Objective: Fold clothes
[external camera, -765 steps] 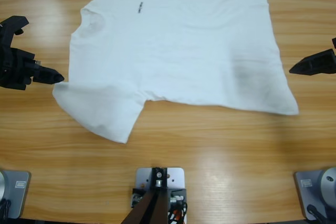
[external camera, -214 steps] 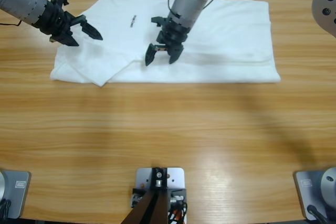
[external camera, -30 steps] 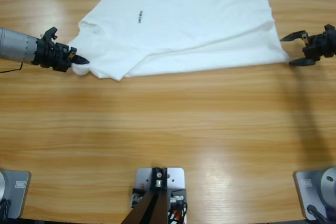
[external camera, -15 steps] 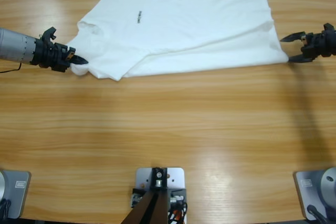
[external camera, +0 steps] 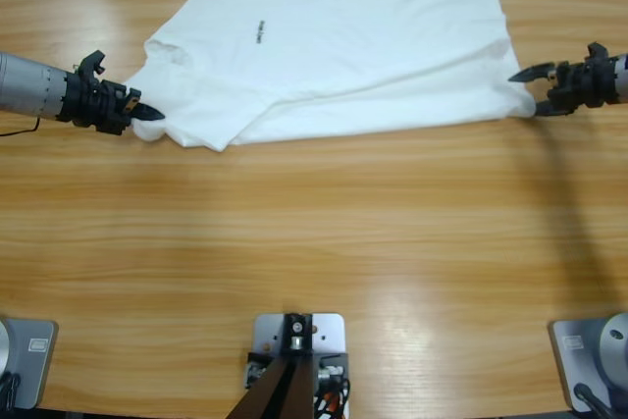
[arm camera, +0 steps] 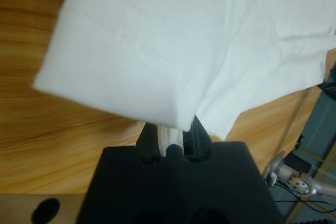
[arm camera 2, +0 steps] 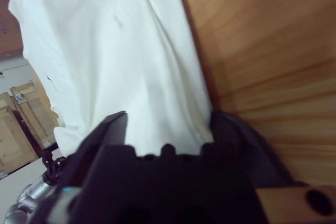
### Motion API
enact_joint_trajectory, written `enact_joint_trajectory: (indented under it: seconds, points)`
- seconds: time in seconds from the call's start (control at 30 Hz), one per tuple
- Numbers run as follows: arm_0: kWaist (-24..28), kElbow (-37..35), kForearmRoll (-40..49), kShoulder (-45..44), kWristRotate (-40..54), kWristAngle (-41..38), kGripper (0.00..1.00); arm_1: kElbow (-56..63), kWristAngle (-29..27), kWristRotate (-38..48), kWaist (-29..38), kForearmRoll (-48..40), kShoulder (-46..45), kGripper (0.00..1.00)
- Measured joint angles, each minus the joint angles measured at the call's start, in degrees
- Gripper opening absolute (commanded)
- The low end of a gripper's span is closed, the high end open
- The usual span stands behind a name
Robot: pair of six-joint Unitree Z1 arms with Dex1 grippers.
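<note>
Two sets of jaws bracket the T-shirt (external camera: 339, 51): the left gripper (external camera: 147, 116) has its jaws pinched tight on a bunch of white cloth at the sleeve end, while the right gripper (external camera: 525, 90) has its jaws spread wide, straddling the hem corner without gripping it. The T-shirt lies partly folded along the far side of the wooden counter (external camera: 324, 262), chest mark (external camera: 261, 31) up. Judging by the creases, it is light, limp cotton that will sag and drag, so corners and hemmed edges look like the surest holds.
</note>
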Motion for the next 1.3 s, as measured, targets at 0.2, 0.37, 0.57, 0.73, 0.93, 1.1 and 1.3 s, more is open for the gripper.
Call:
enact_joint_trajectory:
  seconds: [0.2,0.37,0.57,0.73,0.93,1.1,1.3]
  points:
    - [0.1,0.0,0.0,0.0,0.0,0.0,0.000,0.5,0.0,0.0,0.1,-0.1,1.0,0.000]
    - [0.1,0.0,0.2,0.0,0.0,0.0,0.000,1.0,0.0,0.0,0.1,-0.1,1.5,0.000]
    - [1.9,0.0,2.2,-1.0,1.0,0.0,0.000,1.4,0.0,0.0,0.5,0.4,0.8,0.000]
    - [5.6,-0.1,6.0,-4.3,3.4,0.0,0.000,3.0,0.0,-0.3,0.9,6.0,-2.1,0.000]
    - [7.9,-0.9,12.6,-7.6,6.1,0.0,0.000,4.1,0.0,-1.0,1.0,15.0,-11.0,0.000]
    - [8.5,-1.1,16.7,-11.2,7.5,0.0,0.000,7.7,0.0,-1.3,1.0,21.5,-21.0,0.000]
    - [8.6,-2.0,22.4,-17.9,7.5,-0.3,0.000,12.1,0.0,-1.4,1.0,26.6,-30.7,0.000]
